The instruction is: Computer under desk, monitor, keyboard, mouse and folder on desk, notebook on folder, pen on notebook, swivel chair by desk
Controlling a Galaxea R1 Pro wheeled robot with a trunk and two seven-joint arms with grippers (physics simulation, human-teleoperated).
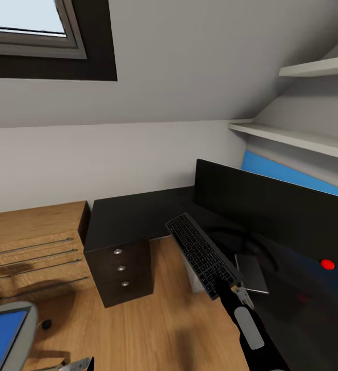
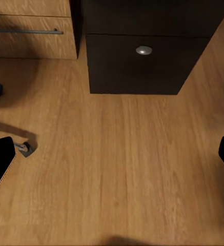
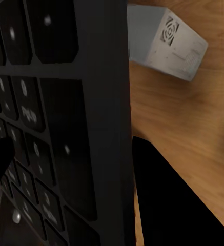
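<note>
My right gripper (image 1: 231, 289) is shut on one end of the black keyboard (image 1: 200, 252), holding it tilted in the air above the desk's front edge; up close the keyboard (image 3: 65, 113) sits between the fingers (image 3: 163, 205). The black desk (image 1: 133, 216) carries the wide monitor (image 1: 272, 211) and the dark grey notebook (image 1: 252, 273). The light grey computer (image 3: 168, 43) stands on the floor under the desk. The blue folder (image 1: 1, 340) lies on the swivel chair (image 1: 29, 319) at lower left. My left gripper (image 2: 112, 159) hangs open over bare floor. The mouse and pen are out of view.
Low wooden shelving (image 1: 30, 242) stands left of the desk's black drawers (image 1: 121, 268), whose silver knob (image 2: 143, 50) faces the left wrist camera. A chair caster (image 2: 24, 148) rests on the wood floor (image 1: 153, 319). White wall shelves (image 1: 292, 136) hang above the monitor.
</note>
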